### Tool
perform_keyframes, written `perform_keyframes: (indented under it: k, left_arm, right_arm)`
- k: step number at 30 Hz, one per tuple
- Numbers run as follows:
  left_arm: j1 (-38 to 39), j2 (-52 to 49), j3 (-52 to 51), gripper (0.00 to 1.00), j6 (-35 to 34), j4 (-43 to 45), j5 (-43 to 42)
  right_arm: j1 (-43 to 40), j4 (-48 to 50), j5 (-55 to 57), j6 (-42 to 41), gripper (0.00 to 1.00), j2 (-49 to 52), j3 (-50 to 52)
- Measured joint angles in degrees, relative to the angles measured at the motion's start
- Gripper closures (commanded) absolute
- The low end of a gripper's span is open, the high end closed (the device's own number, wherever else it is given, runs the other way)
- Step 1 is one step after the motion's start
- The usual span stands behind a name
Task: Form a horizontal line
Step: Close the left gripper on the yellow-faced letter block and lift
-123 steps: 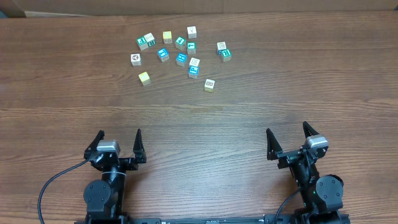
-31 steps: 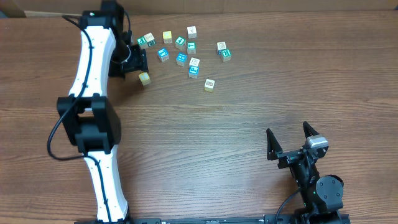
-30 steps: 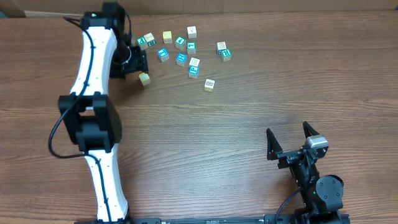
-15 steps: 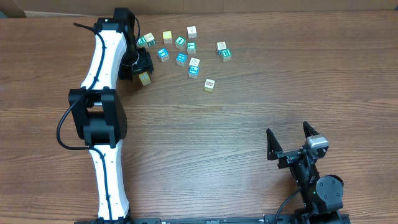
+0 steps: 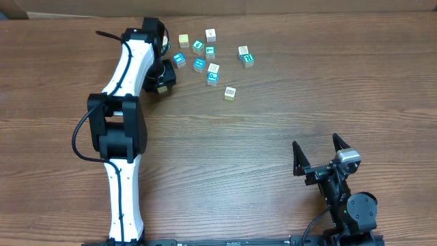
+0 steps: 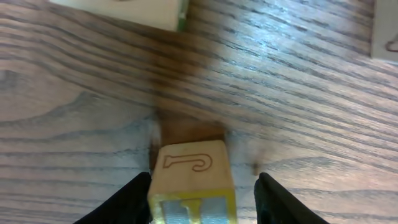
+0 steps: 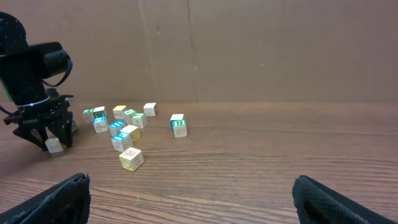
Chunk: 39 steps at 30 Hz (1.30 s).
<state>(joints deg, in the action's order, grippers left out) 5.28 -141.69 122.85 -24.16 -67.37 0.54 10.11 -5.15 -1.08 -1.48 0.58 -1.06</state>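
Note:
Small cubes lie scattered at the far side of the table, and no horizontal line shows among them. My left gripper (image 5: 164, 80) reaches down over a yellow-green cube (image 5: 162, 88) at the left of the scatter. In the left wrist view this cube (image 6: 189, 165) has a cream top with a J mark. It sits between the fingers of the left gripper (image 6: 203, 182): the left finger is against it and a gap shows at the right finger. My right gripper (image 5: 315, 142) rests open near the front edge, with nothing between its fingers (image 7: 189, 183).
Teal-faced cubes (image 5: 199, 65) and cream cubes (image 5: 210, 34) lie right of the left gripper, and a lone cube (image 5: 230, 93) sits nearer the middle. Another cube (image 6: 124, 9) lies just beyond the one between the left gripper's fingers. The left arm (image 5: 130, 68) hides the leftmost cubes.
The left arm has reached forward from near the front edge onto the yellow-green cube, and its jaws have narrowed around it. The right arm has not moved.

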Motion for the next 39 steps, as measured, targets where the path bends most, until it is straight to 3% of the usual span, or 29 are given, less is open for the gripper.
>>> perform_keyframes:
  k: [3,6,21,29,39]
  left_arm:
    - [-0.13,0.00,0.00,0.40,-0.31,-0.09,0.44]
    - [-0.13,0.00,0.00,0.45,-0.42,0.20,0.66]
    - [-0.11,0.00,0.00,0.52,-0.74,2.49,0.83]
    - [-0.13,0.00,2.16,0.64,-0.61,-0.68,0.85]
    - [-0.11,0.00,3.69,0.58,2.14,-3.02,0.85]
  right_arm:
    - [0.00,-0.02,-0.02,0.00,0.00,0.00,0.00]
    - [0.00,-0.02,0.00,0.00,0.00,0.00,0.00]
    - [0.00,0.00,-0.02,0.00,0.00,0.00,0.00]
    - [0.00,-0.02,0.02,0.00,0.00,0.00,0.00]
    - [0.00,0.00,-0.02,0.02,0.00,0.00,0.00]
